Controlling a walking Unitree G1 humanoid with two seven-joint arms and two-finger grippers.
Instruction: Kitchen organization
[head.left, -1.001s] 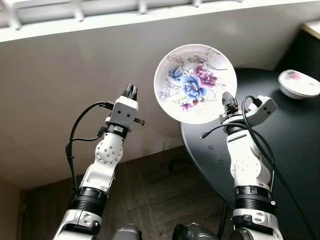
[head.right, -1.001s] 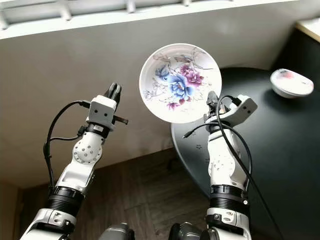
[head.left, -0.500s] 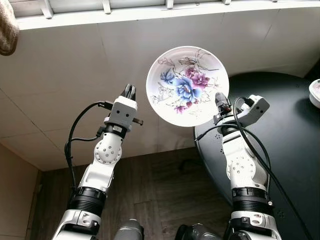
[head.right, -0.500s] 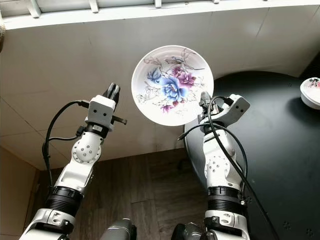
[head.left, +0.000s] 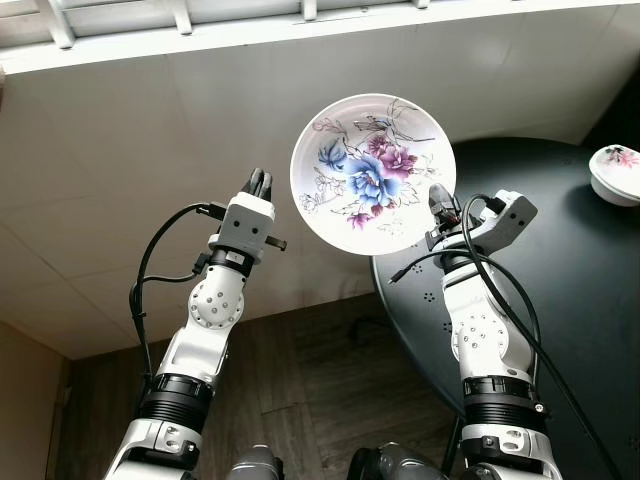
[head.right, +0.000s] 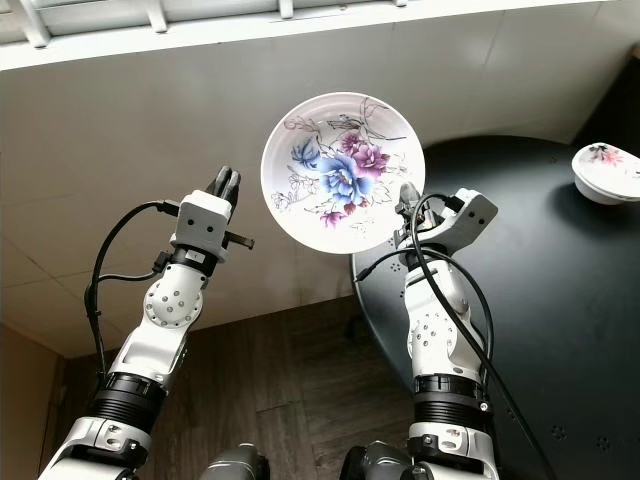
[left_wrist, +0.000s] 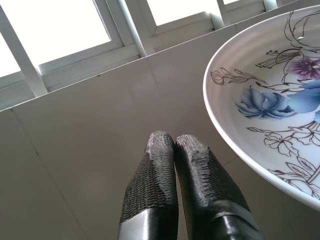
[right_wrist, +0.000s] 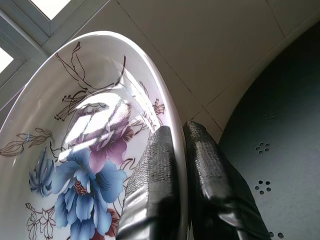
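The right gripper, jaws pinching its rim, holds a white floral-painted plate upright above the round black table's left edge; the left gripper, jaws pressed together, is raised alongside.

A home dining corner: round black perforated metal table, dark wood-plank floor, white floral china bowl, white-framed window.

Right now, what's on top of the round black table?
A small white bowl with pink flowers sits near the black table's far edge. The right gripper holds a flowered plate upright beside the table; plate and arm cover part of the tabletop's near edge.
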